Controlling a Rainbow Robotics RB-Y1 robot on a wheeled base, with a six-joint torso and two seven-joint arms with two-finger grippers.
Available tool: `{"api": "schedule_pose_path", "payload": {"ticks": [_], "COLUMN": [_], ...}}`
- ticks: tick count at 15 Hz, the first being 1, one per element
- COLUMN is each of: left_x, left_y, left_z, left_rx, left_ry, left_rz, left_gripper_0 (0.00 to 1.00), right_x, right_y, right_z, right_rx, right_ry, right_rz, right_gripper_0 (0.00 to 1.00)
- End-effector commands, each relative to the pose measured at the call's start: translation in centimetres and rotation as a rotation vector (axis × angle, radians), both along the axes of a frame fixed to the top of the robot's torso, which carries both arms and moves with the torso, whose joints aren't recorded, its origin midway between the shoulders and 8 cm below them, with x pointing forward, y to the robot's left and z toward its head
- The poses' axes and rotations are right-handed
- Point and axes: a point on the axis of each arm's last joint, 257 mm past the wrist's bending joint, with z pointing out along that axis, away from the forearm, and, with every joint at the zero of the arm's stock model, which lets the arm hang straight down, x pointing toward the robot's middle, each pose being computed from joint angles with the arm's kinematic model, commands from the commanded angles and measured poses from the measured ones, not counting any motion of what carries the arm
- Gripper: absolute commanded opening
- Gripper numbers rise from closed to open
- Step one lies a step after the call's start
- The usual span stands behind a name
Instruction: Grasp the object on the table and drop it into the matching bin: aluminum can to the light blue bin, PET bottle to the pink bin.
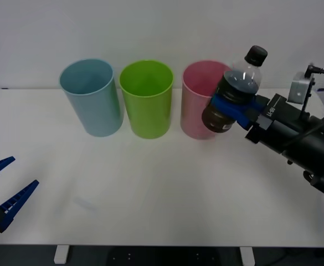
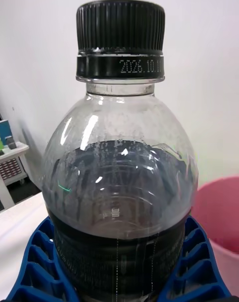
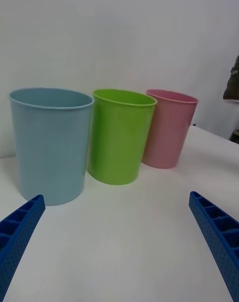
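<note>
At the near left edge of the desk [image 1: 162, 188], the left pincer [image 1: 1, 191] sits parked up in the air, its blue ribbed fingers [image 3: 20, 227] splayed wide apart with nothing between them. From its wrist camera the white top runs out bare ahead of the fingers toward the row of bins.

Over on the right, the right pincer [image 1: 236, 105] is up in the air, clear of the desk, and clenched around the PET bottle [image 1: 234, 97]. The blue fingers [image 2: 37, 262] wrap the lower half of the bottle on both sides, right across the dark band, and the bottle leans a touch, black cap [image 1: 256, 54] pointing up and to the right. In the right wrist view the cap has printed digits on its ring, and the clear shoulder of the bottle carries droplets inside above the dark part.

The bottle hangs just beside the pink bin [image 1: 200, 100], overlapping its right rim in the front view; whether it is truly above the opening or just in front of it, I can't quite say from this angle. The pink rim also peeks in beside the bottle at the right wrist.

At the back, three bins stand upright in a row, close together: the light blue bin [image 1: 90, 97] on the left, a green bin [image 1: 147, 98] in the middle, pink on the right.
</note>
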Motion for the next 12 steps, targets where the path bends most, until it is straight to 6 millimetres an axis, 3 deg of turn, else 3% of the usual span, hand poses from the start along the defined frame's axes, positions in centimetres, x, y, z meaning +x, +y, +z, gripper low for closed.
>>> {"api": "schedule_pose_path", "payload": {"ticks": [1, 5, 12], "left_x": [0.0, 0.0, 0.0], "left_y": [0.0, 0.0, 0.0], "left_z": [0.0, 0.0, 0.0], "left_rx": [0.0, 0.0, 0.0], "left_ry": [0.0, 0.0, 0.0], "left_rz": [0.0, 0.0, 0.0], "left_gripper_0": [1.0, 1.0, 1.0], "right_x": [1.6, 4.2, 10.9], "right_y": [-0.4, -0.9, -1.1], "right_z": [2.7, 4.7, 5.1], "right_rx": [-0.01, -0.055, -0.102], "right_ry": [-0.054, -0.096, -0.09], "right_rz": [-0.041, -0.081, -0.131], "right_gripper_0": [0.0, 0.0, 0.0]}}
